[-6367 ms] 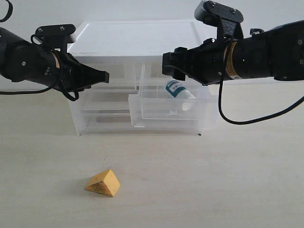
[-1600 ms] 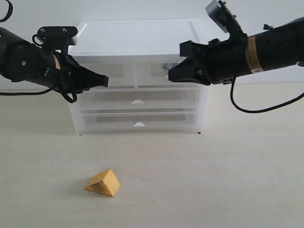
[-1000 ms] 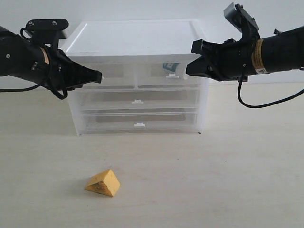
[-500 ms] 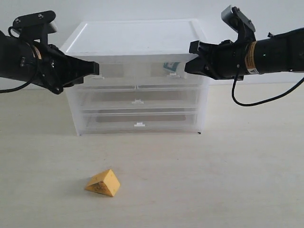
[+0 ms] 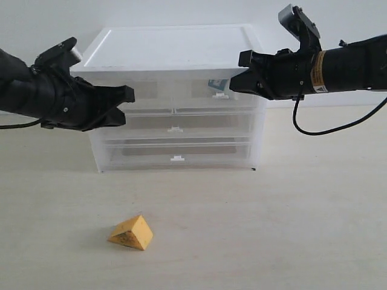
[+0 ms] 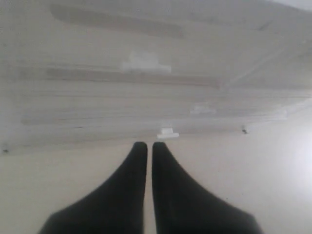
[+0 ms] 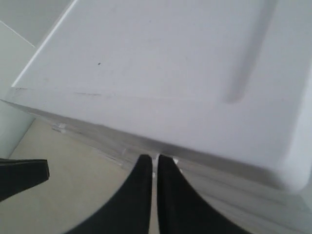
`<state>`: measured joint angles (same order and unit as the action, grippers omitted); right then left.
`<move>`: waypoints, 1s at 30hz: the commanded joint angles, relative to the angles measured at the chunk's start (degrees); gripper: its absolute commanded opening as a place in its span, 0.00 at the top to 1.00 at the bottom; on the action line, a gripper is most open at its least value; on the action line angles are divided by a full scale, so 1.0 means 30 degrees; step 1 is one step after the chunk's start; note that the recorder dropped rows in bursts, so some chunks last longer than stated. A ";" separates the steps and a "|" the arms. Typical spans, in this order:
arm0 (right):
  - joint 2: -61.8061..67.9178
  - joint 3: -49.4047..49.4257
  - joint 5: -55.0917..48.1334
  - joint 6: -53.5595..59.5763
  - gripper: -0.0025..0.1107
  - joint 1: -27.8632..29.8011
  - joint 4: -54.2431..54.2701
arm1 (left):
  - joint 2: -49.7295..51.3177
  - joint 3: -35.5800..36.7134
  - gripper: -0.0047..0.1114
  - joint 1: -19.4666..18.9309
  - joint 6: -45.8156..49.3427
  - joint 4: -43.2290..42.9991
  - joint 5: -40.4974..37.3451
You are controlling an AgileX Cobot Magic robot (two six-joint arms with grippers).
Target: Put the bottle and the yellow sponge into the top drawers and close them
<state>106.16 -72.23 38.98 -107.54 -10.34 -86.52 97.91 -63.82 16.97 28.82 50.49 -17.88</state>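
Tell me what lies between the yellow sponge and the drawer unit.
Nothing: in the exterior view, the table between the yellow sponge and the drawer unit is bare.

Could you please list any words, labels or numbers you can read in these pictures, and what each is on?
No text here is legible.
On the bottle, behind the front of the top right drawer: teal label, too blurred to read.
On the right arm: yellow band, print too small to read.

On my worktop the drawer cabinet stands at the back. The bottle lies inside the right of the top drawers. The yellow sponge lies before the cabinet, leftward.
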 commanded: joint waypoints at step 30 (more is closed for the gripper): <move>-0.0112 -0.0166 0.0260 0.0140 0.98 0.0161 -0.0984 | 0.3582 -0.0742 0.50 -0.4896 1.2663 1.6486 -0.9907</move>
<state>106.16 -72.34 41.23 -107.90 -10.34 -89.04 108.78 -65.14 2.32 67.53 99.43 -48.03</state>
